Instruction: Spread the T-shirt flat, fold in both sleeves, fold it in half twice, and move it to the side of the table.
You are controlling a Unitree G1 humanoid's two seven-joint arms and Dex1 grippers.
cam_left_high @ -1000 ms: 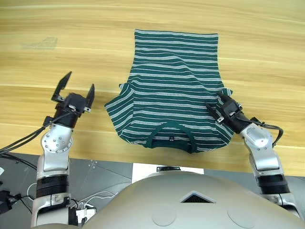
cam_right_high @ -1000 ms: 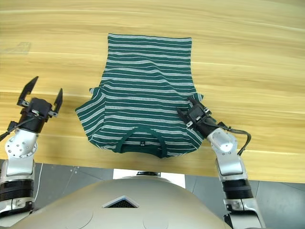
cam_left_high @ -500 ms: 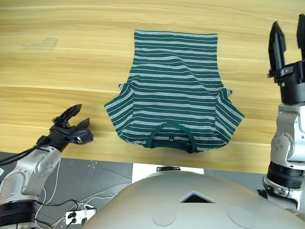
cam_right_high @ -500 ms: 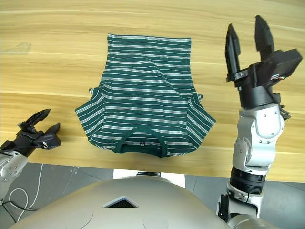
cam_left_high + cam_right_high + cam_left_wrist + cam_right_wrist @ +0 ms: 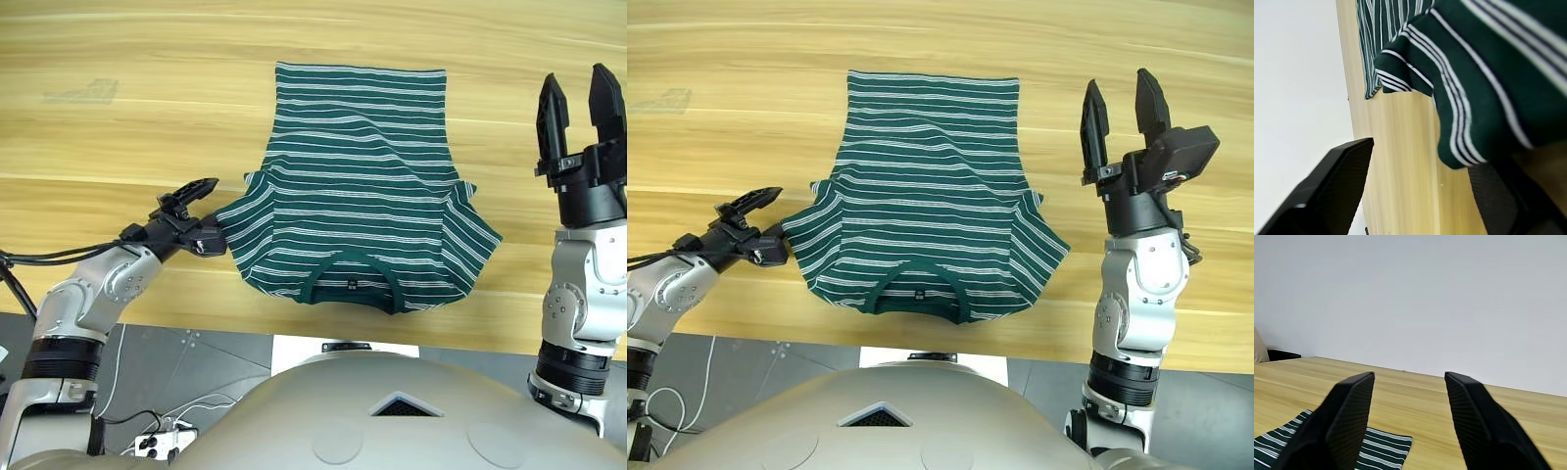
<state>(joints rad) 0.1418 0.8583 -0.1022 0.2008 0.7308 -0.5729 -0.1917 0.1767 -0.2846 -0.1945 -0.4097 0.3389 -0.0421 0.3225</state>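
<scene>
The green T-shirt [image 5: 358,206] with white stripes lies on the wooden table [image 5: 118,147], collar toward me and hem at the far side. Both short sleeves stick out a little, slightly rumpled. My left gripper [image 5: 214,215] is low at the left sleeve's edge [image 5: 1459,127] and open, one finger [image 5: 1332,186] on bare wood and the other [image 5: 1508,200] under the sleeve's hem. My right gripper [image 5: 580,113] is held up in the air to the right of the shirt, open and holding nothing, its fingers [image 5: 1352,421] pointing upward.
Bare wood stretches to the left, right and far side of the shirt. The table's near edge [image 5: 176,328] runs just below the collar, with grey floor and cables beneath it. A faint mark [image 5: 83,90] shows at the far left.
A second ago my right gripper lay on the right sleeve; it let go and rose into the air. My left gripper dropped from its raised position and moved right to the left sleeve.
</scene>
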